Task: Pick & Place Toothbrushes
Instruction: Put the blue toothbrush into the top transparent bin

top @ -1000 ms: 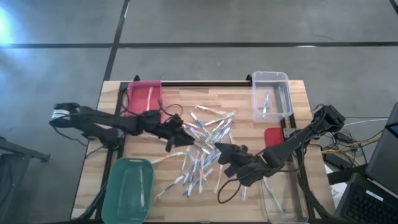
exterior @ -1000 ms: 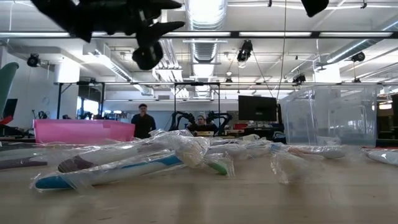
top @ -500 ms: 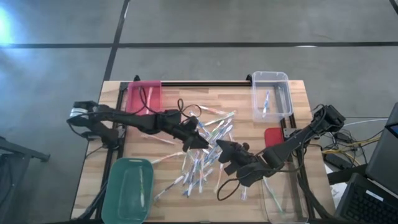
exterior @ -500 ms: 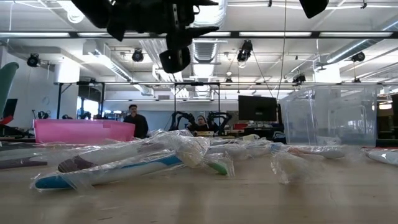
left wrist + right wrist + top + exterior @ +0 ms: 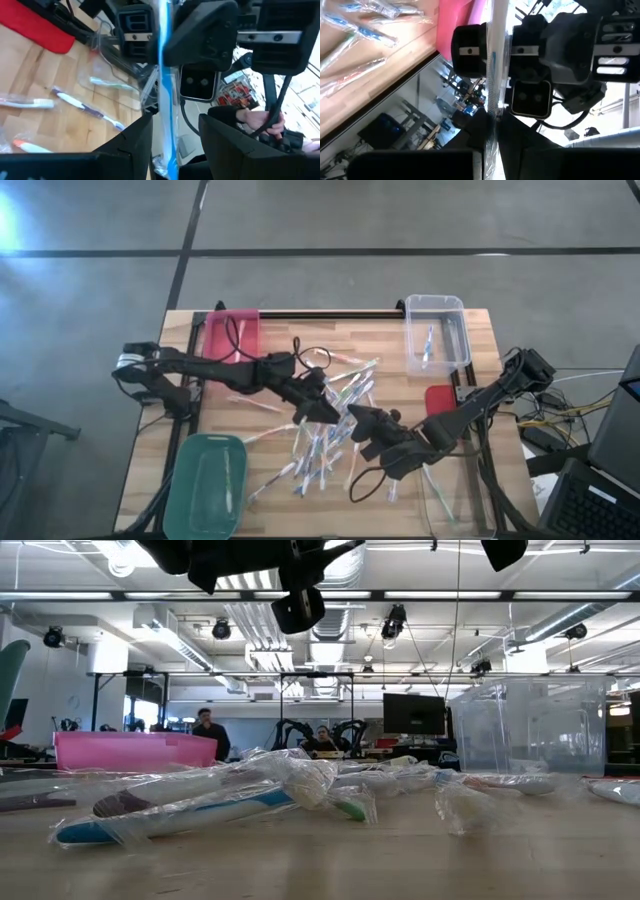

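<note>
Above the table's middle my two grippers face each other. My right gripper (image 5: 356,418) (image 5: 495,117) is shut on a wrapped blue toothbrush (image 5: 492,60) (image 5: 164,75). My left gripper (image 5: 326,410) (image 5: 172,127) (image 5: 300,605) is open, one finger on either side of that toothbrush's free length, and I see no touch. A loose pile of wrapped toothbrushes (image 5: 325,435) (image 5: 230,800) lies flat on the wood below both grippers. My right gripper pinches the wrapped toothbrush between its two fingers, on the stretch (image 5: 492,107) next to the fingertips. The fingers come about level from the table's right side. The toothbrush sticks out ahead of them toward my left gripper, lifted clear of the table.
A pink bin (image 5: 232,335) stands at the far left, a green bin (image 5: 205,485) at the near left. One clear bin (image 5: 435,330) holding a toothbrush is at the far right, another (image 5: 455,500) at the near right. A red pad (image 5: 438,398) lies by the right edge. People show in the room behind.
My left gripper has gone toward the table's right edge and a little up, closing in on my right gripper until its fingers stand around the held toothbrush. My right gripper has kept its place with the toothbrush.
</note>
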Controlling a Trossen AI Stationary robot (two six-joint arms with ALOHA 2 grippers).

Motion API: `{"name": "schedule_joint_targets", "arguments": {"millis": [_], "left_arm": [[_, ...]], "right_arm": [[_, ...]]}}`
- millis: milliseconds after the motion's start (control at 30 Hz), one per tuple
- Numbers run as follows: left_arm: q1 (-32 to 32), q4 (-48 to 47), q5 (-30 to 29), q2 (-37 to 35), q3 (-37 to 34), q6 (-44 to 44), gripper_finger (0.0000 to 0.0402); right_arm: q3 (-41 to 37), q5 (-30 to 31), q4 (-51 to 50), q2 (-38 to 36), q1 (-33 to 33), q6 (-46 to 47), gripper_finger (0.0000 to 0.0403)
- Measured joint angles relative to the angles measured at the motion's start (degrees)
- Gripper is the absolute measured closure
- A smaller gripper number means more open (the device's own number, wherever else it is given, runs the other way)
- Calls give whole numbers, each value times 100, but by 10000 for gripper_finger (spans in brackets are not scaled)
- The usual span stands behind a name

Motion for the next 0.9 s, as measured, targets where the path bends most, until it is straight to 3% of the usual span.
{"name": "schedule_joint_targets", "arguments": {"millis": [467,900], "left_arm": [[2,-29,42,13,22,9,239],[15,1,0,7,22,-9,275]], "right_arm": [[-2,-98,152,0,-370,-212,381],[-7,-308,626,2,-403,-519,381]]}}
